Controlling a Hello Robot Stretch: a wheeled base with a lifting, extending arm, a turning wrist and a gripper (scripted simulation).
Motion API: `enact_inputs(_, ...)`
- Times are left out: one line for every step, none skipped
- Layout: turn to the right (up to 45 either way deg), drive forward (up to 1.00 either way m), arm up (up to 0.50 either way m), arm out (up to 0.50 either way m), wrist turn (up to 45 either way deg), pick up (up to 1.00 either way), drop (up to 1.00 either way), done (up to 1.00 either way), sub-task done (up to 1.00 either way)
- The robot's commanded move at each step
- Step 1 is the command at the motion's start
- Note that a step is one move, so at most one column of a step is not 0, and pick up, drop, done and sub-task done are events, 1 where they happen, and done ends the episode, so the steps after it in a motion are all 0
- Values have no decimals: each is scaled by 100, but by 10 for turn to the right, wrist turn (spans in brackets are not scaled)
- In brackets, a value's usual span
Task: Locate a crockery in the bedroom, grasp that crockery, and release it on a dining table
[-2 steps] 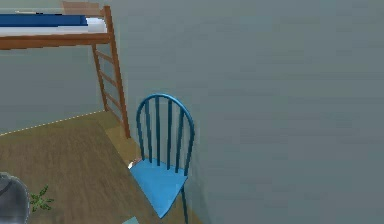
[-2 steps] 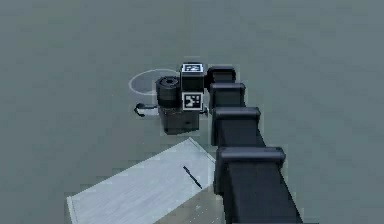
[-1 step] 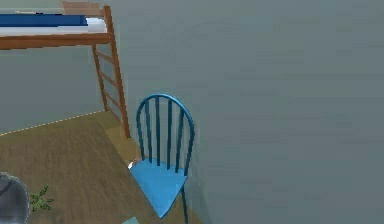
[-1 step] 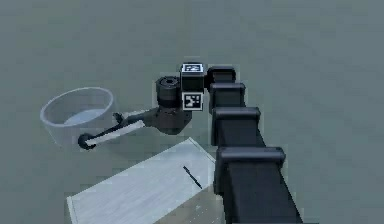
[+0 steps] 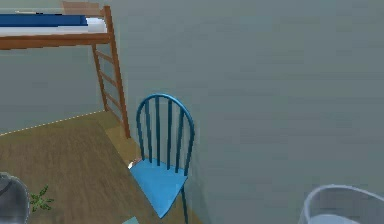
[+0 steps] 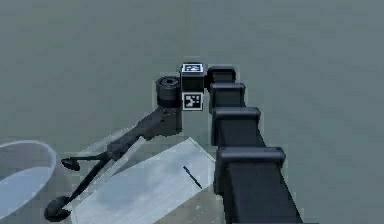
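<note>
A pale blue-grey round vessel with a thick rim sits at the arm side view's left edge. A similar vessel appears at the forward view's bottom right corner. My arm rises as a dark bar, with two white marked squares at its far end. From there the gripper reaches down and left, its thin fingers close to the vessel's rim. Though the vessel lies at the fingers, they are spread open and the gripper holds nothing.
A light grey tabletop with a small dark stick lies under the gripper. Ahead, a blue spindle-back chair stands on the wooden floor against a grey wall. A wooden bunk bed with a ladder is at upper left, a small plant at lower left.
</note>
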Motion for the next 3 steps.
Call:
enact_inputs(0,0,0,0,-210,0,0,0,0)
enact_inputs(0,0,0,-18,0,0,0,0,0)
enact_inputs(-450,0,0,0,0,0,0,0,0)
